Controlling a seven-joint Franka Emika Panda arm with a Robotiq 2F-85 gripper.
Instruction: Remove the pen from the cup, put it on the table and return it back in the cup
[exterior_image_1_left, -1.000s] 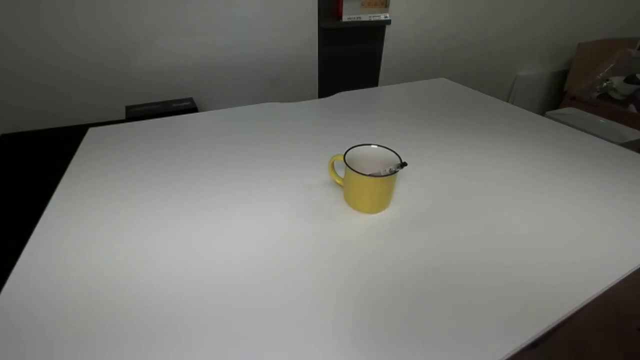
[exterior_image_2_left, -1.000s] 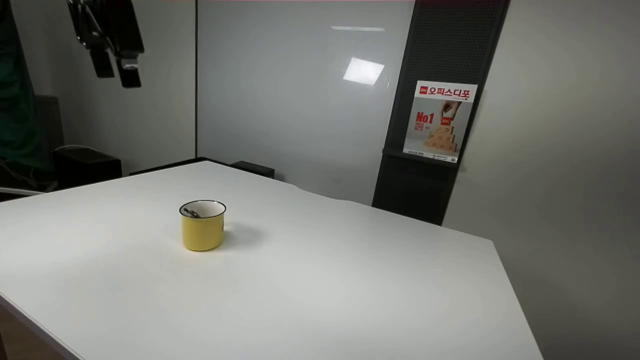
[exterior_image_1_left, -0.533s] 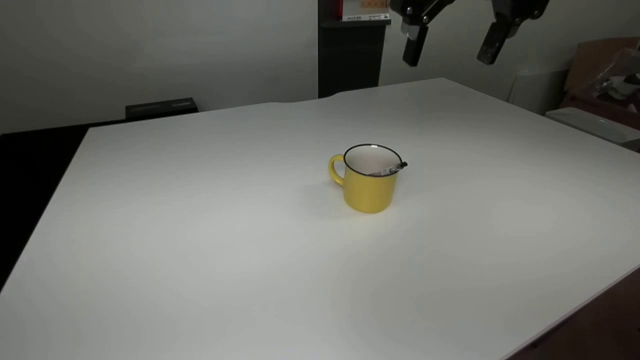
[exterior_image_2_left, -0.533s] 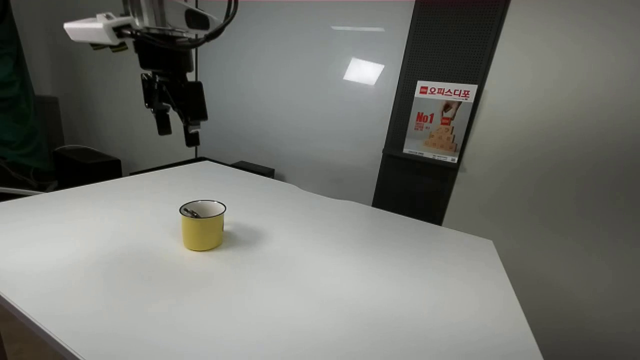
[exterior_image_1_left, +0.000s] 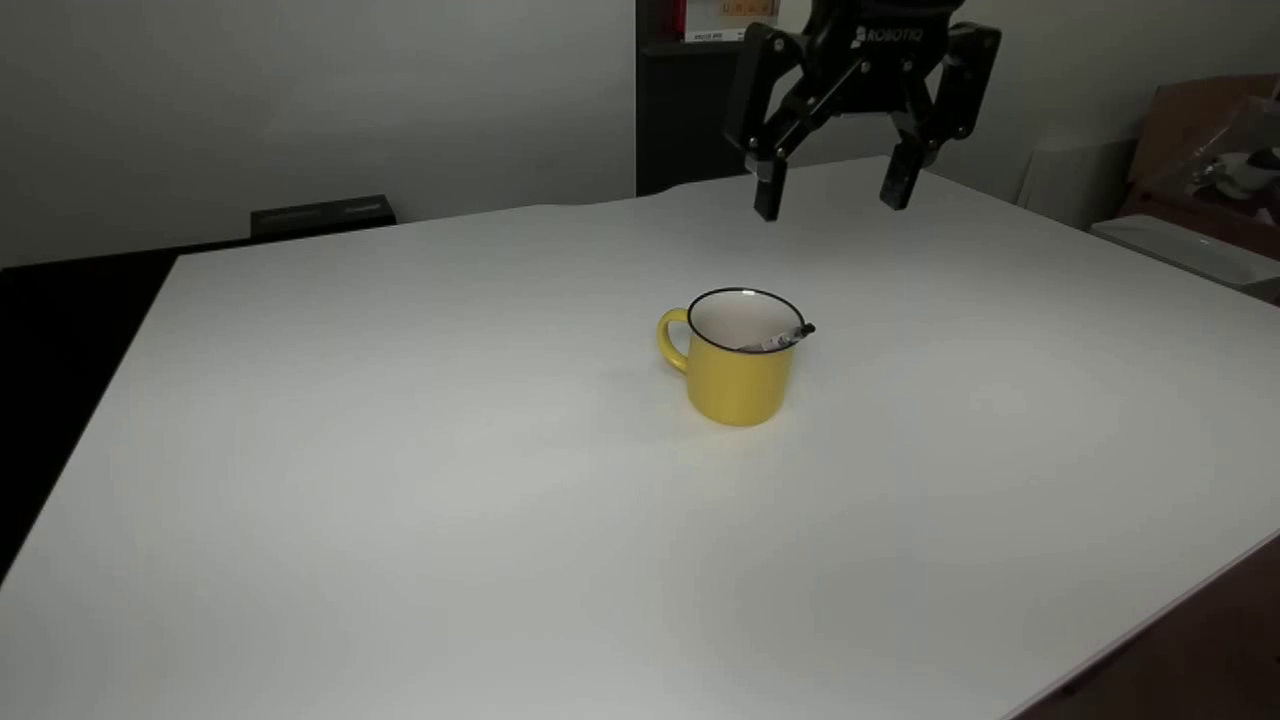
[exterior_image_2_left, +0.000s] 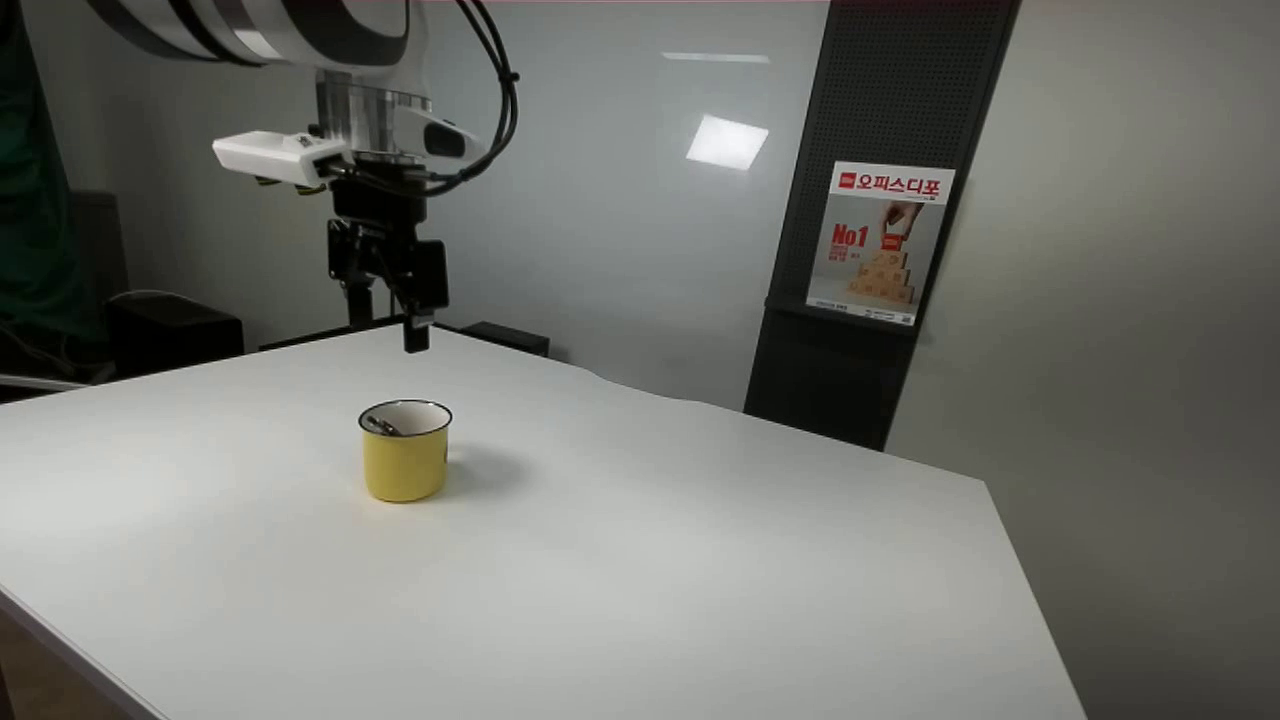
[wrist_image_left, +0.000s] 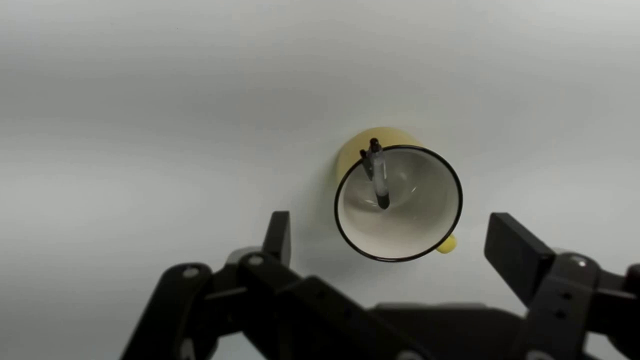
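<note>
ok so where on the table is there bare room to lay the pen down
In an exterior view, the table is bare from the cup down to the picture's bottom, and from the handle to the table's left edge. Crowded: around the pen jutting out of the cup, and higher up, where the end effector hangs.

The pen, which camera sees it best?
The wrist view: it looks down into the cup and shows most of the pen. Both exterior views show just the pen's upper part; the cup's wall hides the rest.
</note>
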